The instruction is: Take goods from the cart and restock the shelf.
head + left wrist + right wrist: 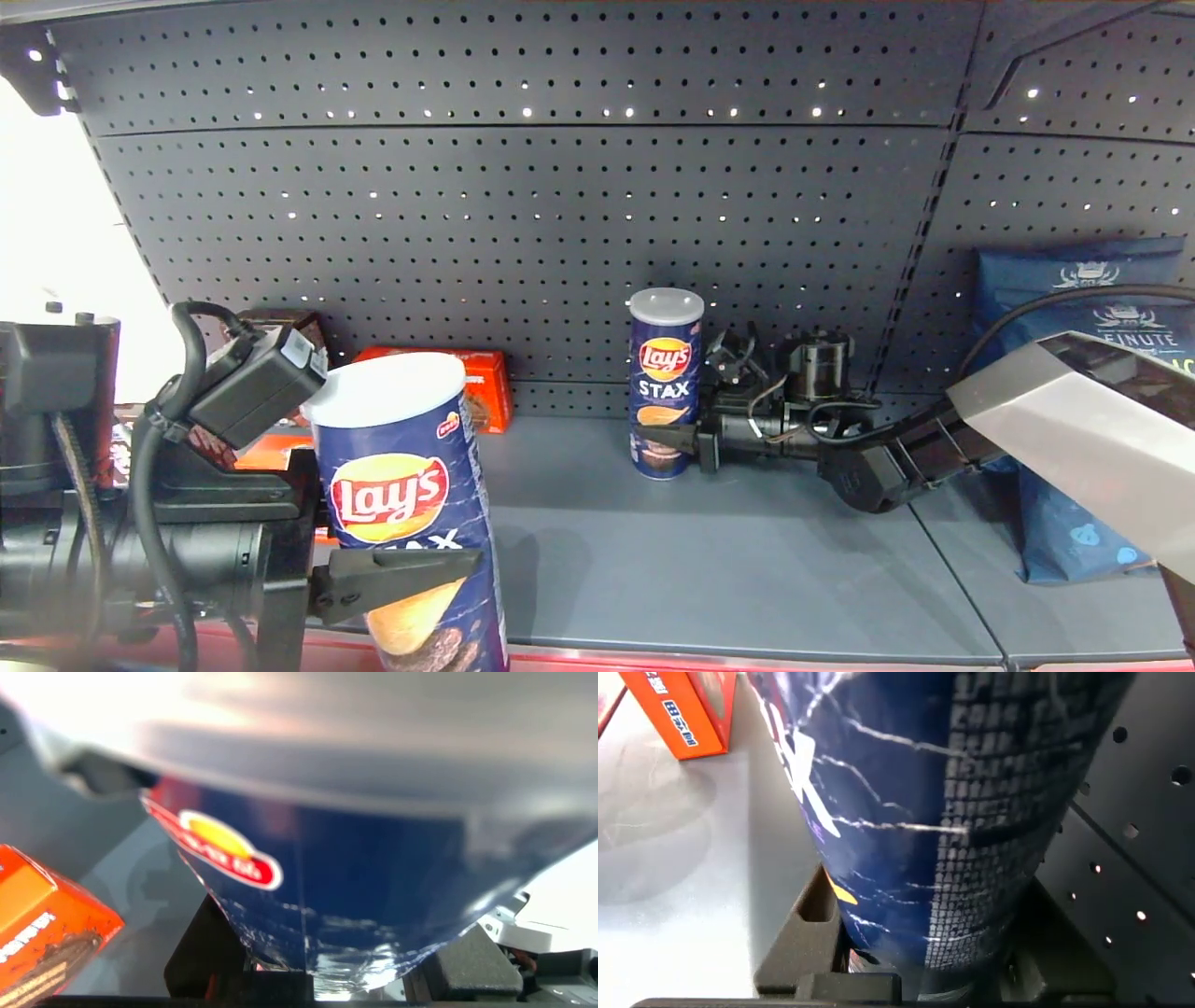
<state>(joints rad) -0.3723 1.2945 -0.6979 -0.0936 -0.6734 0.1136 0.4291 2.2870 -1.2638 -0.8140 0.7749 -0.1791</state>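
While the right claw (pixel 667 439) clamps the far chip can (pixel 664 373) standing on the shelf (pixel 728 560) (near the pegboard (pixel 523 233)), release gently, retreat straight; the left claw (pixel 411 571) grips a second can (pixel 397 485) up front.

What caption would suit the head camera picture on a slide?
Restocking: the right hand grips the upright chip can on the shelf; the left hand holds a second chip can.

Blue far can (pixel 665 383) stands upright on shelf (pixel 747 560); near can (pixel 406 504) upright.
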